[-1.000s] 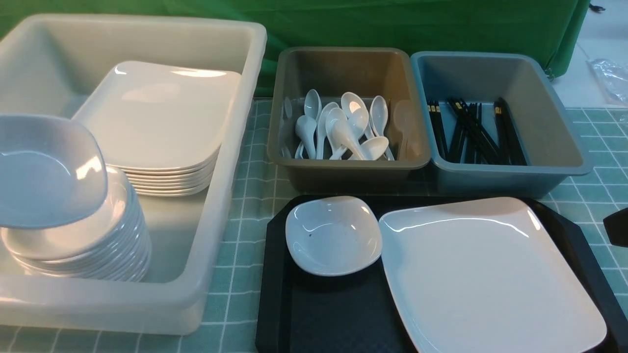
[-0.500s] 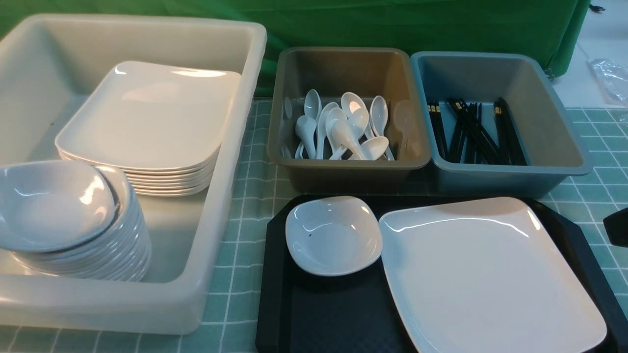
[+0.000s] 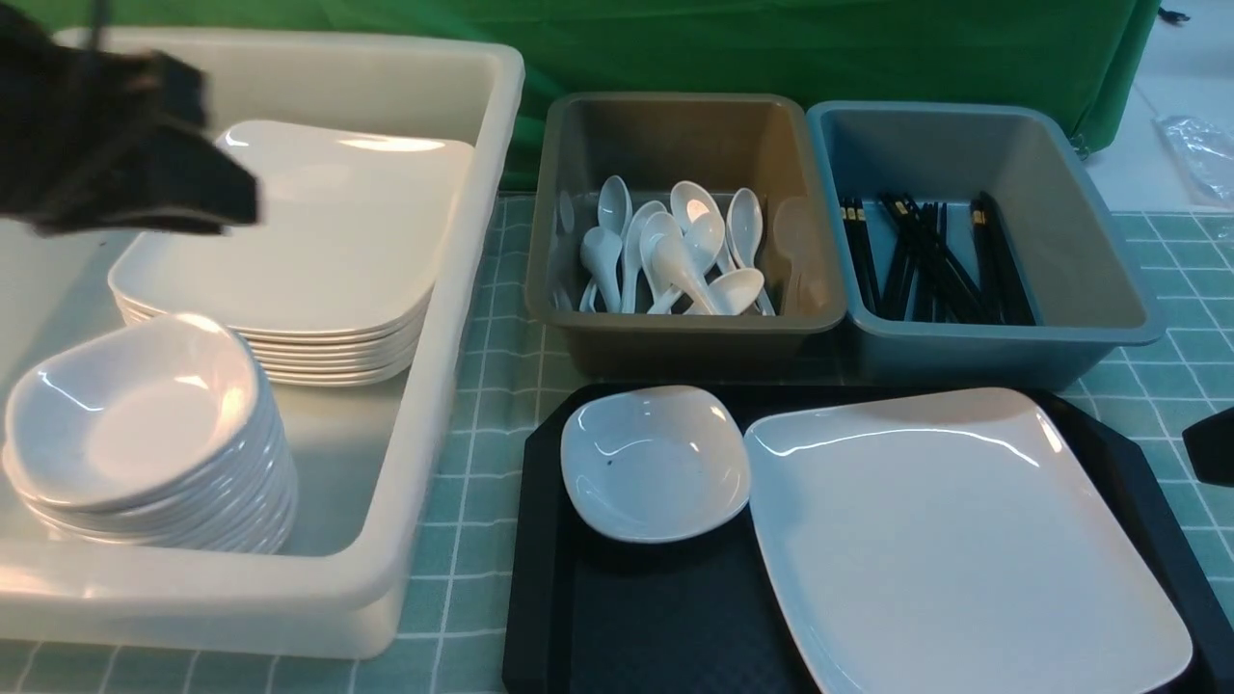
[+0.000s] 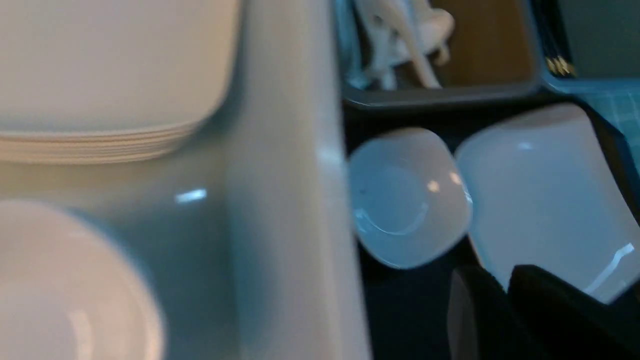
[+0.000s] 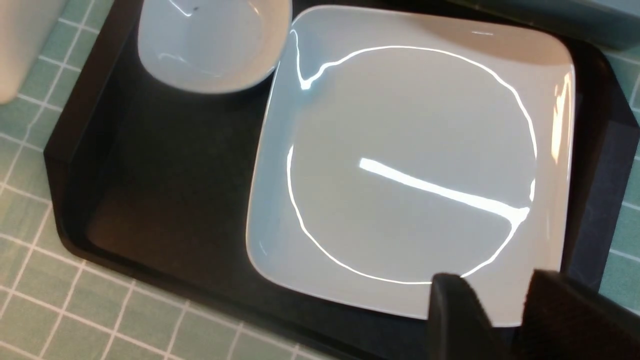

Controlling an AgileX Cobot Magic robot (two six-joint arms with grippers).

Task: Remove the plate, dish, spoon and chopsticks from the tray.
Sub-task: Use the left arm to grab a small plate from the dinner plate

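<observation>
The black tray lies at the front and carries a small white dish at its far left and the large white plate on its right half. No spoon or chopsticks lie on it. My left gripper hangs blurred above the white tub, well left of the tray. In its wrist view its fingers stand together, shut and empty, with the dish and plate beyond. My right gripper is open above the plate's near right edge, with nothing between its fingers. It shows only as a dark tip in the front view.
A big white tub at the left holds a stack of small dishes and a stack of plates. Behind the tray, a brown tub holds several spoons, and a blue-grey tub holds several chopsticks.
A small dish held high over the tub came down onto the dish stack and was let go. The left gripper then rose, shut, into view at the upper left. The right gripper stayed put.
</observation>
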